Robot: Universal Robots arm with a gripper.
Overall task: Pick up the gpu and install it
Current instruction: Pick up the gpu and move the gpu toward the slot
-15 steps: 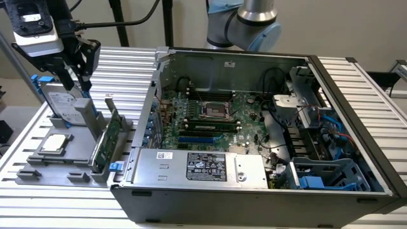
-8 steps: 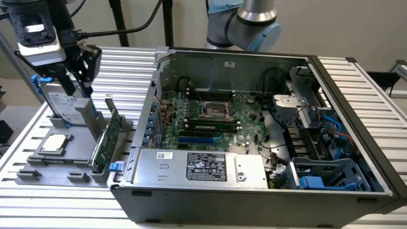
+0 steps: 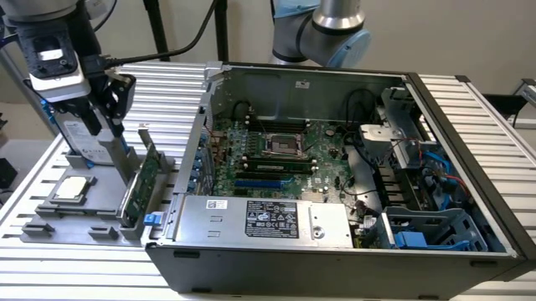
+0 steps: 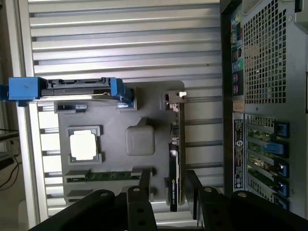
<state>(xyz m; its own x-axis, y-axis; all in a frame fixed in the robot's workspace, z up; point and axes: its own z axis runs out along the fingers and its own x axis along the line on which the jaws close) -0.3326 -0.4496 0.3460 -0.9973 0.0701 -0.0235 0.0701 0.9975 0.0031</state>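
The gpu [image 3: 139,180] stands on its long edge in a slot of the grey holder [image 3: 50,221], green board facing the exterior view's right and silver bracket at the far end. In the wrist view the gpu [image 4: 174,149] shows edge-on, with its bracket toward the hard drive side. My gripper [image 3: 100,119] hangs above the holder's far part, higher than the card and not touching it. My gripper [image 4: 168,185] is open, and its two dark fingers [image 4: 144,182] stand apart on either side of the card's line.
The holder also carries a silver hard drive with blue rails [image 4: 77,89], a square CPU chip [image 3: 71,188] and a memory stick [image 4: 106,176]. The open PC case [image 3: 335,251] lies just to the exterior view's right, motherboard [image 3: 285,150] exposed. A second arm [image 3: 322,31] stands behind it.
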